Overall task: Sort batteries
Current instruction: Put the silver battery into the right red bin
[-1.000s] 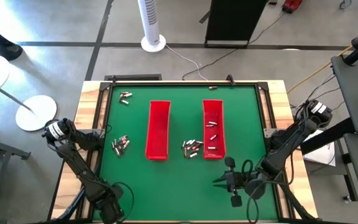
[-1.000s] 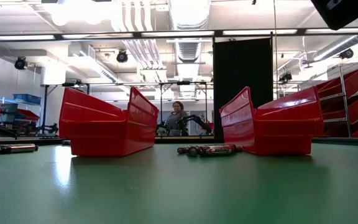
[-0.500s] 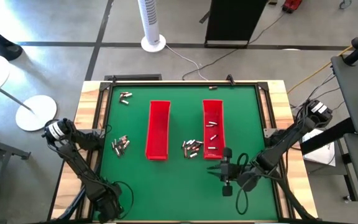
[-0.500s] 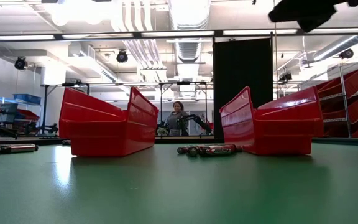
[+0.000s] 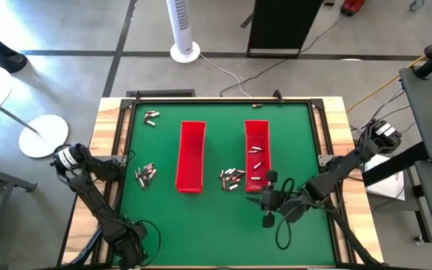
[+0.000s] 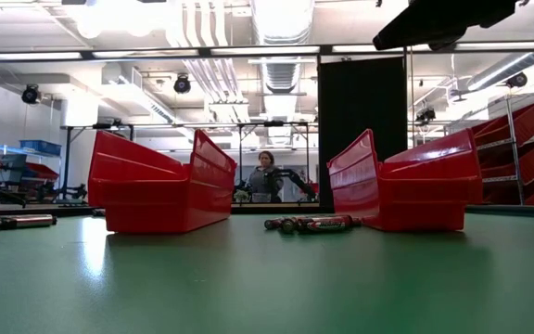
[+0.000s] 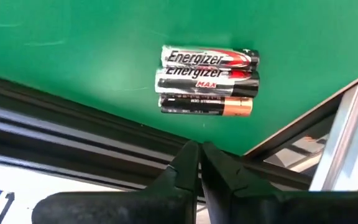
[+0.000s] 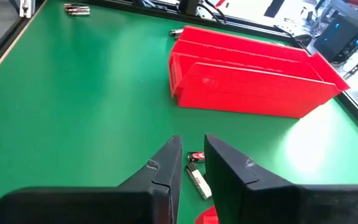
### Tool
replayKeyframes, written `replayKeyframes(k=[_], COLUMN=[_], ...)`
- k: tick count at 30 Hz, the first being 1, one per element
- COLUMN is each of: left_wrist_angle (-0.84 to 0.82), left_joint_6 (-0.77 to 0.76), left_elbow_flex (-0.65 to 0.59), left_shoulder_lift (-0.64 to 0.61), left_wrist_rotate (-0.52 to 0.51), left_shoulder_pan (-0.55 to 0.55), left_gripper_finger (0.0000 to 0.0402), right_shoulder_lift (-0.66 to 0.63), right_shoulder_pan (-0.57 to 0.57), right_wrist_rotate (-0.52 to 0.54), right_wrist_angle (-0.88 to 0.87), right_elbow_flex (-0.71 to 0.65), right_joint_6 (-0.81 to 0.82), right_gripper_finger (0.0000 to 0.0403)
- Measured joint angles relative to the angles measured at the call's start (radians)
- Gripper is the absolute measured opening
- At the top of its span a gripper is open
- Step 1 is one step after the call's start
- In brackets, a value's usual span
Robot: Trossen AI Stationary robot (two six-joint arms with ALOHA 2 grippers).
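Batteries lie in groups on the green mat: a pile [image 5: 231,178] [image 6: 309,223] between the two red trays, a group near the left edge [image 5: 145,175], and a few at the far left [image 5: 151,117]. More lie in the right tray [image 5: 247,142]. My right gripper [image 5: 267,198] [image 8: 192,152] hangs high above the mat by that tray's near end. Its fingers stand a narrow gap apart with nothing between them, and pile batteries [image 8: 197,180] show below. My left gripper [image 7: 199,149] is shut and empty at the table's left edge, short of three side-by-side batteries [image 7: 207,81].
The left red tray [image 5: 181,150] stands parallel to the right one, with the pile in the lane between them. A black frame [image 7: 73,124] runs round the mat. Beyond the table, a person [image 6: 265,176] shows in the low view.
My right gripper has gone from near the table's near edge toward the far edge and a little left, up to the near end of the right tray. In the low view it has come in along the top, moving left. The batteries have stayed put.
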Motion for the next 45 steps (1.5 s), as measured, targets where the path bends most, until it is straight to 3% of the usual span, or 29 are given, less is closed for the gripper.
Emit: replayKeyframes(k=[9, 15, 33, 40, 45], left_wrist_angle=[0.018, 0.038, 0.022, 0.019, 0.017], left_joint_6=[0.034, 0.041, 0.015, 0.014, 0.019], left_elbow_flex=[0.000, 0.008, 0.010, 0.011, 0.012], left_shoulder_lift=[0.055, 0.057, 0.055, 0.053, 0.049], left_wrist_rotate=[0.029, -0.069, -0.171, -0.214, -0.270], left_shoulder_pan=[-0.004, -0.005, 0.009, 0.029, 0.043], left_gripper_finger=[0.0000, 0.0000, 0.0000, 0.0000, 0.0000], right_shoulder_lift=[0.000, 0.000, 0.013, 0.123, 0.276], right_shoulder_pan=[0.003, 0.003, 0.003, -0.013, -0.015], right_wrist_rotate=[-0.009, -0.009, -0.011, -0.013, -0.031], right_wrist_angle=[-0.002, -0.004, 0.001, 0.036, 0.062], right_elbow_flex=[0.000, 0.000, 0.000, 0.021, 0.125], right_joint_6=[0.000, 0.000, 0.023, 0.076, 0.084], right_gripper_finger=[0.0053, 0.0063, 0.0062, 0.0057, 0.0066])
